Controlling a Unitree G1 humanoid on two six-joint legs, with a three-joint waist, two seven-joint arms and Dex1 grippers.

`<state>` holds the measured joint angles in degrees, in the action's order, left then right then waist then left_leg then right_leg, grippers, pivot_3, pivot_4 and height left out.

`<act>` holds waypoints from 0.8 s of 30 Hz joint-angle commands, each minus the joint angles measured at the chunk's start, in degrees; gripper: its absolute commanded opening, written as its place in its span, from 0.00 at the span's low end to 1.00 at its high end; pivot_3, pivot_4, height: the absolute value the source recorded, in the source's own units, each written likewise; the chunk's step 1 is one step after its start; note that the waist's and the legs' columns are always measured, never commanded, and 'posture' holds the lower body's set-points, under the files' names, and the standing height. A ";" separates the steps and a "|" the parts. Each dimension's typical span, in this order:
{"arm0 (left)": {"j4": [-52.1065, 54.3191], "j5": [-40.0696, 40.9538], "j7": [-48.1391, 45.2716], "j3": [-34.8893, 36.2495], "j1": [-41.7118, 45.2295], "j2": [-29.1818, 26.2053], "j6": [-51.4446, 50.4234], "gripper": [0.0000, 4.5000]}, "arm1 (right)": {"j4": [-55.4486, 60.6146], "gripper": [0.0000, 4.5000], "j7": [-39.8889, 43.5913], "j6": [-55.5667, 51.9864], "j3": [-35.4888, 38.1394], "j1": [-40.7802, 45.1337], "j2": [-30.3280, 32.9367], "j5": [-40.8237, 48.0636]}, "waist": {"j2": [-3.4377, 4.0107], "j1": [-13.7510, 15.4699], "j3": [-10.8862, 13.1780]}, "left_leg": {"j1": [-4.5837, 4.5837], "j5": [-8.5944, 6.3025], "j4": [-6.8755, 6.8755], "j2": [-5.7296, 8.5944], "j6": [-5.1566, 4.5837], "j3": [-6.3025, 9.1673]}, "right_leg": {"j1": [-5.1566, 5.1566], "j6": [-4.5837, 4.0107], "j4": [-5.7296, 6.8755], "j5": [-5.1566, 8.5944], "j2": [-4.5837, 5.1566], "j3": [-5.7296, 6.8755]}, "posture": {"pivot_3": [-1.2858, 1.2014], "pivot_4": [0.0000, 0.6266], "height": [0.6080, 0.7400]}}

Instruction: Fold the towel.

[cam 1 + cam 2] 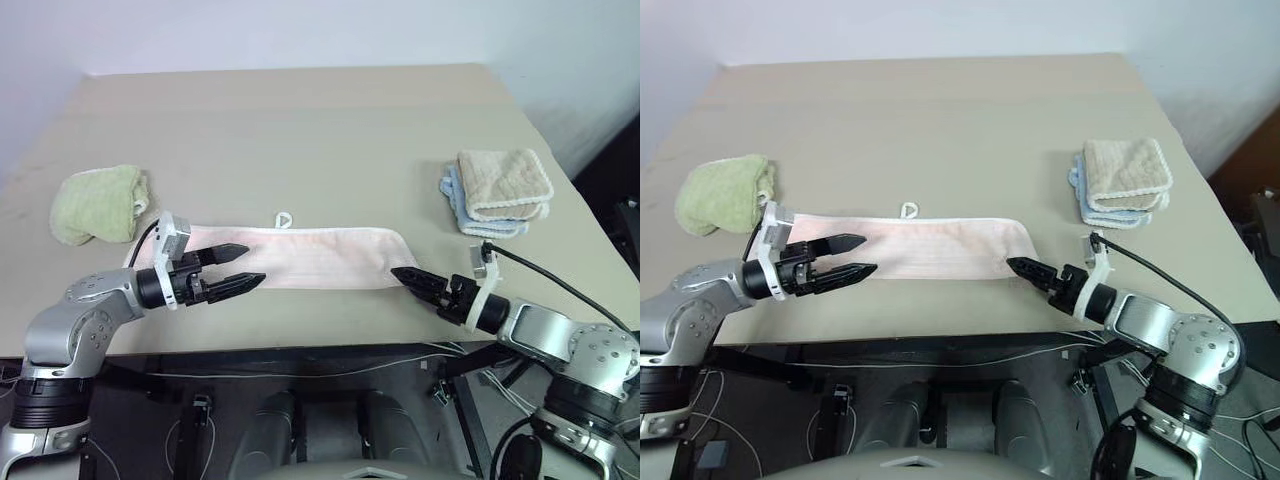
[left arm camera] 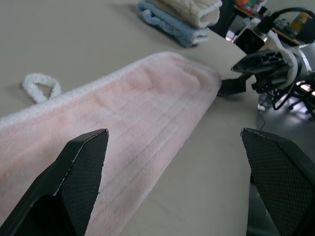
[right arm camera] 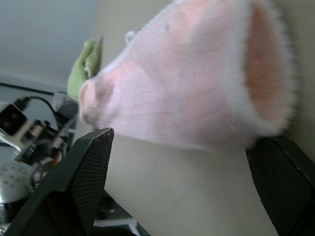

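Flatly folded, the fluffy pink towel (image 1: pixel 300 256) lies between two spread tools.

Both arms reach inward, nearly level — left claw (image 1: pixel 238 268) and right claw (image 1: pixel 404 275) spread open

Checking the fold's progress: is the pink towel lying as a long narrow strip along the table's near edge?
Yes. The pink towel lies flat as a long narrow band on the table, stretched between the left gripper and the right gripper.

bare table (image 1: pixel 300 130) beyond towel (image 1: pixel 320 255)
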<state>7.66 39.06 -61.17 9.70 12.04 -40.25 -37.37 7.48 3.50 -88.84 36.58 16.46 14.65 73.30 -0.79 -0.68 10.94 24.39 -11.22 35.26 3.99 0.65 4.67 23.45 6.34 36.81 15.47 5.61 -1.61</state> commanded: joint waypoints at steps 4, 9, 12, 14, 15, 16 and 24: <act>-2.55 -3.20 -0.64 -1.64 2.30 -0.40 2.99 1.00 | -0.71 0.96 -9.14 3.37 0.25 0.07 -0.91 7.60 | 0.01 -0.10 0.00 | -0.01 0.00 0.00 0.01 -0.01 0.00 | -0.09 -0.05 -0.17 -0.01 0.00 0.01 | 0.52 0.24 1.00; -3.86 -4.85 -1.56 -2.39 2.01 -0.58 5.03 1.00 | -0.06 0.76 -18.96 9.64 -2.90 -0.98 -0.23 18.15 | 0.02 -0.24 0.00 | -0.01 0.00 -0.08 0.00 -0.01 0.00 | -0.06 -0.06 -0.23 -0.02 -0.01 0.00 | 0.52 0.24 1.00; -3.52 -5.67 -1.70 -2.83 0.97 -0.42 5.77 1.00 | -0.11 0.54 -25.97 16.03 -5.67 -1.73 0.89 25.93 | 0.03 -0.30 0.01 | 0.02 0.01 -0.20 0.00 -0.02 0.00 | -0.01 -0.01 -0.29 -0.05 0.00 0.00 | 0.52 0.24 1.00; -3.09 -5.82 -1.79 -3.05 0.53 -0.25 6.08 1.00 | 0.72 0.39 -29.26 19.38 -8.53 -2.39 2.30 29.98 | 0.03 -0.27 0.01 | 0.03 0.01 -0.24 -0.01 -0.02 0.00 | -0.02 0.09 -0.35 -0.10 0.00 0.00 | 0.52 0.24 1.00; -3.05 -5.76 -1.82 -3.09 0.51 -0.18 6.14 1.00 | 1.29 0.32 -30.55 20.89 -9.93 -2.74 3.02 31.72 | 0.03 -0.27 0.01 | 0.04 0.01 -0.23 -0.01 -0.02 0.00 | -0.02 0.09 -0.36 -0.10 0.00 0.00 | 0.52 0.24 1.00; -3.06 -5.67 -1.83 -3.15 0.51 -0.17 6.20 1.00 | 1.74 0.24 -31.55 22.34 -11.20 -3.11 3.80 33.28 | 0.03 -0.27 0.01 | 0.05 0.01 -0.23 0.00 -0.02 0.00 | -0.03 0.09 -0.39 -0.10 0.00 0.01 | 0.52 0.24 1.00; -5.74 -6.96 -2.11 -4.40 2.13 -0.05 7.41 1.00 | 7.03 0.00 -34.20 32.66 -15.25 -6.73 8.45 39.70 | 0.03 -0.09 0.01 | 0.06 0.01 -0.22 -0.01 -0.04 0.02 | -0.09 -0.05 -0.48 -0.02 -0.01 0.03 | 0.52 0.24 1.00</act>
<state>1.87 32.53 -62.61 5.23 13.43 -40.22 -31.24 11.59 -31.06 -57.99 20.87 9.99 22.20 111.36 -0.76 -0.78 10.95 24.44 -11.21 35.04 3.98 0.60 4.69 23.35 6.29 36.32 15.45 5.60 -1.58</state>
